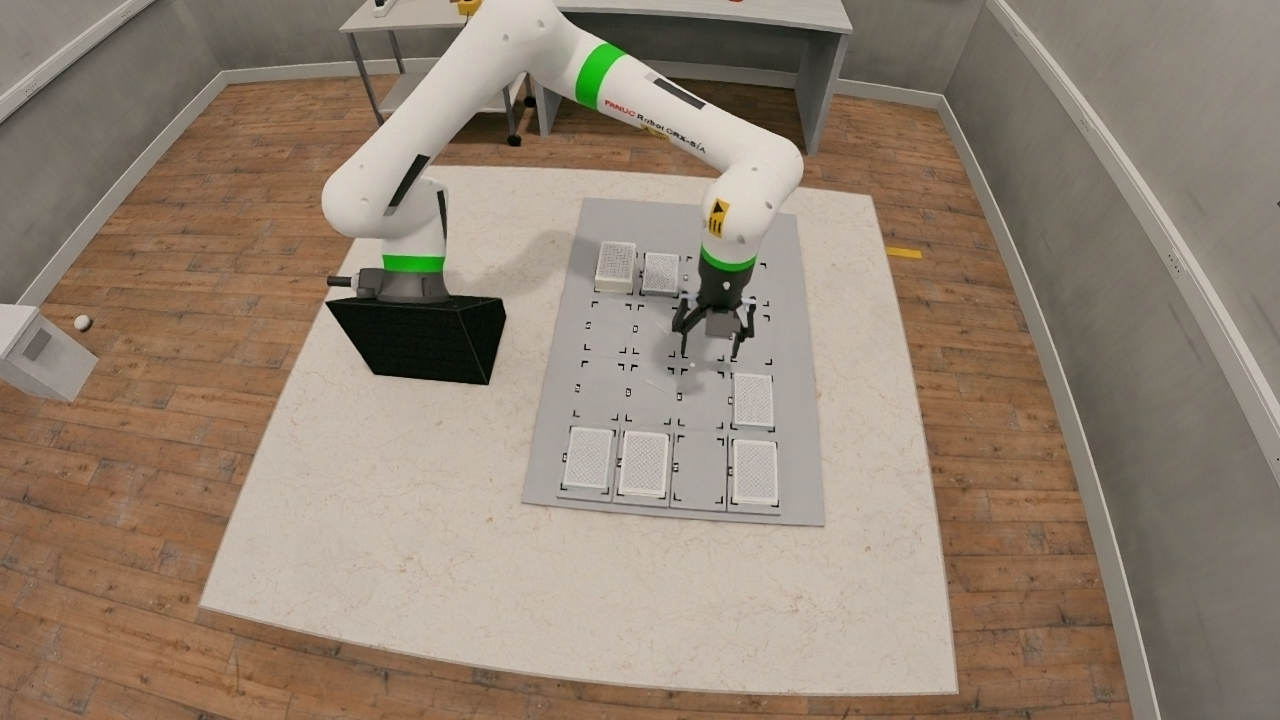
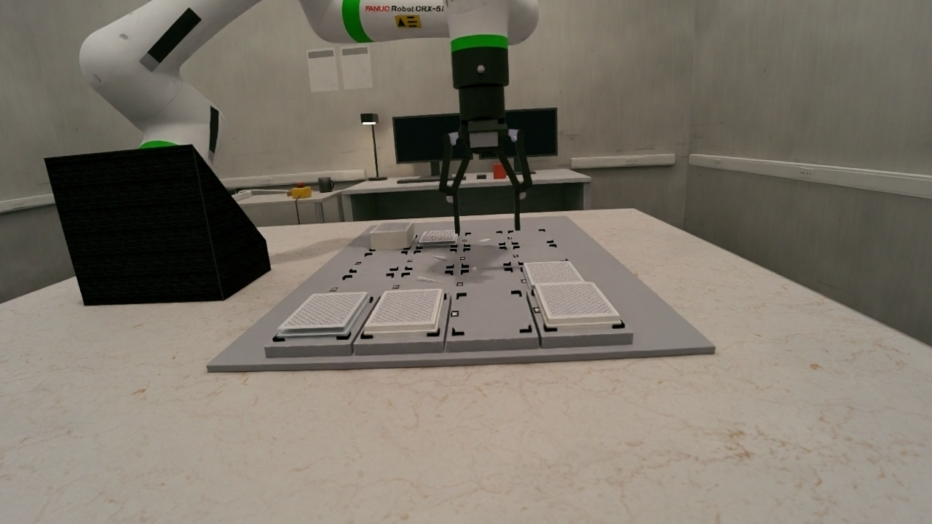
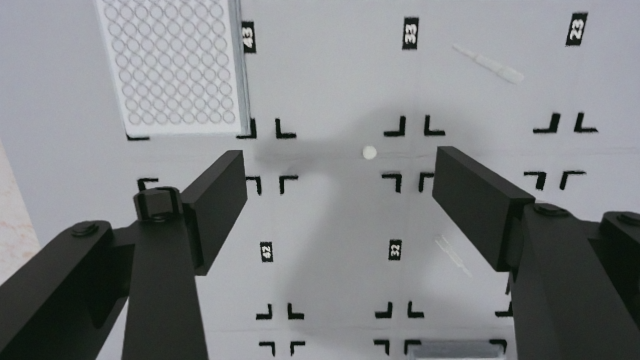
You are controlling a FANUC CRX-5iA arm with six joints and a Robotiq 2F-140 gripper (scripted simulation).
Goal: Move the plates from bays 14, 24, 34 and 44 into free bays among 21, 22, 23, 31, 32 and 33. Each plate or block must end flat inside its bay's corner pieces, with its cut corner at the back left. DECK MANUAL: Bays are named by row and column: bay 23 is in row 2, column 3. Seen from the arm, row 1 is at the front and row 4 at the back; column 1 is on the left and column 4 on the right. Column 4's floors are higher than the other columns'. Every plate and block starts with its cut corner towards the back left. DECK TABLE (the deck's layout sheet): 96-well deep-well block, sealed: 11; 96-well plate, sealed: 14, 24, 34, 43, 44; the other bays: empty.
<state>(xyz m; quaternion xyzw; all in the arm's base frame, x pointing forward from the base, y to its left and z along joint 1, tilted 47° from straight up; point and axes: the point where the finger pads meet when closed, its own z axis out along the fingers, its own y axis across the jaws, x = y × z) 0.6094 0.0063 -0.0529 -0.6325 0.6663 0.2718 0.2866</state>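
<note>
Gripper: the gripper (image 1: 710, 354) (image 2: 487, 230) (image 3: 339, 173) is held above the deck (image 1: 671, 514) (image 2: 658, 335) (image 3: 65, 100) with its fingers apart; nothing is clamped between them.
Bay 14: a sealed plate (image 1: 588, 457) (image 2: 323, 309) is seated at the near left, on a raised floor.
Bay 24: another sealed plate (image 1: 643, 462) (image 2: 403, 309) is set just to the right of it, also raised.
Bay 34: bare floor is shown between the corner pieces.
Bay 44: a third sealed plate (image 1: 754, 471) (image 2: 577, 303) is placed at the near right, on a raised floor.
Bay 43: a lower plate (image 1: 752, 400) (image 2: 553, 274) (image 3: 172, 65) is set just beyond bay 44.
Bay 21: a far plate (image 1: 661, 273) (image 2: 437, 236) (image 3: 460, 351) is occupying this target bay.
Bay 11: the deep-well block (image 1: 615, 265) (image 2: 392, 236) is stood at the far left, just beside bay 21.
Bays 22 and 23: a small pale sliver (image 2: 439, 257) (image 3: 452, 256) is seen in bay 22, and a tapered white piece (image 1: 660, 385) (image 2: 429, 279) (image 3: 489, 63) in bay 23.
Bays 32 and 33: a white disc (image 1: 691, 365) (image 2: 474, 268) (image 3: 369, 152) is seen between them.
Cut corners: their directions cannot be told.
Support: the deck is carried by the table (image 1: 402, 555) (image 2: 456, 442) (image 3: 12, 215).
</note>
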